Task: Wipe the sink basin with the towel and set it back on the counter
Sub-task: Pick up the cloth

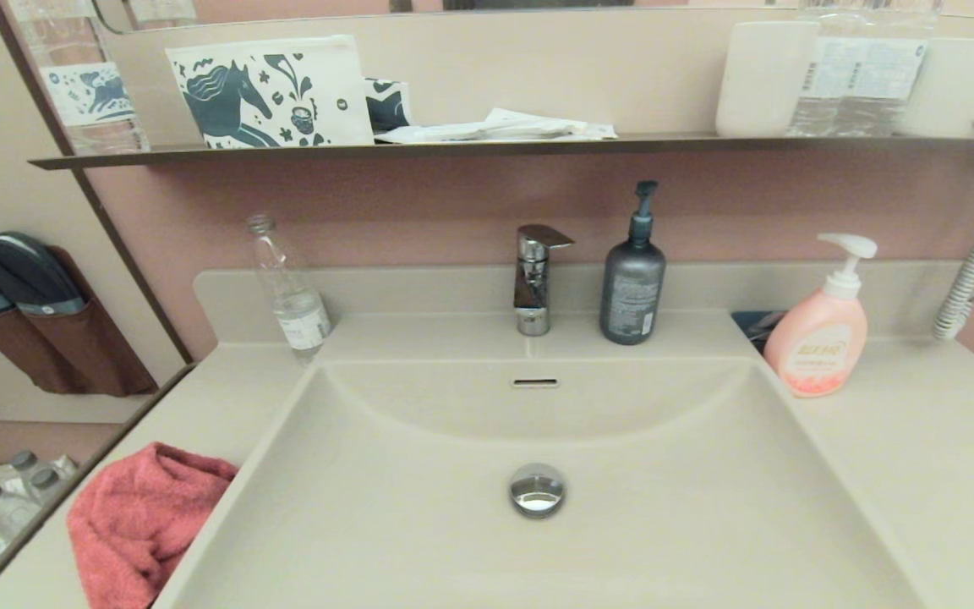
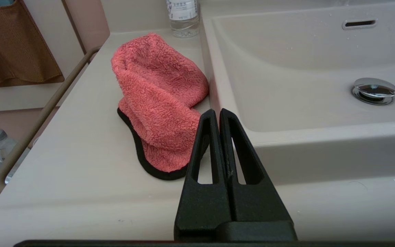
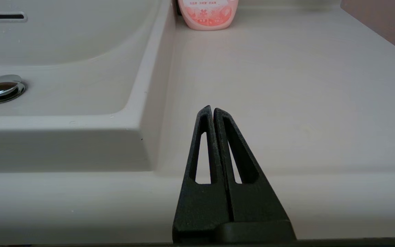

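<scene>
Both sets of jaws are pressed shut and empty, since nothing has been picked up. Ahead of the left gripper (image 2: 219, 111), the towel (image 2: 158, 99) lies crumpled on the bench (image 2: 81, 154), hard against the rim of the sink basin (image 2: 286, 85), so a short reach should take it. Beyond the right gripper (image 3: 212, 109), parked over bare bench, stands a pink soap bottle (image 3: 208, 13), clear of the wiping path.

In my head view neither of my arms shows. The towel (image 1: 145, 529) runs off the bottom edge there. The pink soap bottle (image 3: 207, 13) is cut off above in my right wrist view.
</scene>
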You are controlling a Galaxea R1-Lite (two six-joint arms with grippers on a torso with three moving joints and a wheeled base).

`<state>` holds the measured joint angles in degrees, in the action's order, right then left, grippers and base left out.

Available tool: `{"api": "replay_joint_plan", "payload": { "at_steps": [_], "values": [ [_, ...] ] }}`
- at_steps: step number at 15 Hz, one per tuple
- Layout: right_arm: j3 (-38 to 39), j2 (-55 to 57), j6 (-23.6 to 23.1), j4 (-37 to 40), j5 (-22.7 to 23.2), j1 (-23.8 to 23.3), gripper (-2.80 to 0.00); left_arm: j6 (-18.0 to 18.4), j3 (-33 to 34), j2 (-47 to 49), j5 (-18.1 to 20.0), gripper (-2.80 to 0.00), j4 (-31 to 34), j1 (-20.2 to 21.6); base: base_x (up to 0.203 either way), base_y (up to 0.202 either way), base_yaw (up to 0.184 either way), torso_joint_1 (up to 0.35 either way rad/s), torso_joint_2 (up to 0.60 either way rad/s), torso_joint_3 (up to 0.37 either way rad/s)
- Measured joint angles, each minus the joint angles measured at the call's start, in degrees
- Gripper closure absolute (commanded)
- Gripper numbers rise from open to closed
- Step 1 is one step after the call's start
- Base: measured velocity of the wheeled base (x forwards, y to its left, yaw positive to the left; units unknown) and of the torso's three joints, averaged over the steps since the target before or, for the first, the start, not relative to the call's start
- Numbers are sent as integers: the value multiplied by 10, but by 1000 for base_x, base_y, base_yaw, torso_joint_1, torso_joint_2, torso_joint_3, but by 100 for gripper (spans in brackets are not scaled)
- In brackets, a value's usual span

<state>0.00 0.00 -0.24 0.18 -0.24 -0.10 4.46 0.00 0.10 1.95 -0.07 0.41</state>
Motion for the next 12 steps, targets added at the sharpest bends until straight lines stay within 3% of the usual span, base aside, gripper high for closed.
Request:
{"api": "replay_joint_plan", "payload": {
  "at_steps": [12],
  "values": [
    [0, 0, 0, 0, 0, 0, 0, -5, 0, 0, -7, 0, 0, 0, 0, 0, 0, 0, 0, 0]
  ]
}}
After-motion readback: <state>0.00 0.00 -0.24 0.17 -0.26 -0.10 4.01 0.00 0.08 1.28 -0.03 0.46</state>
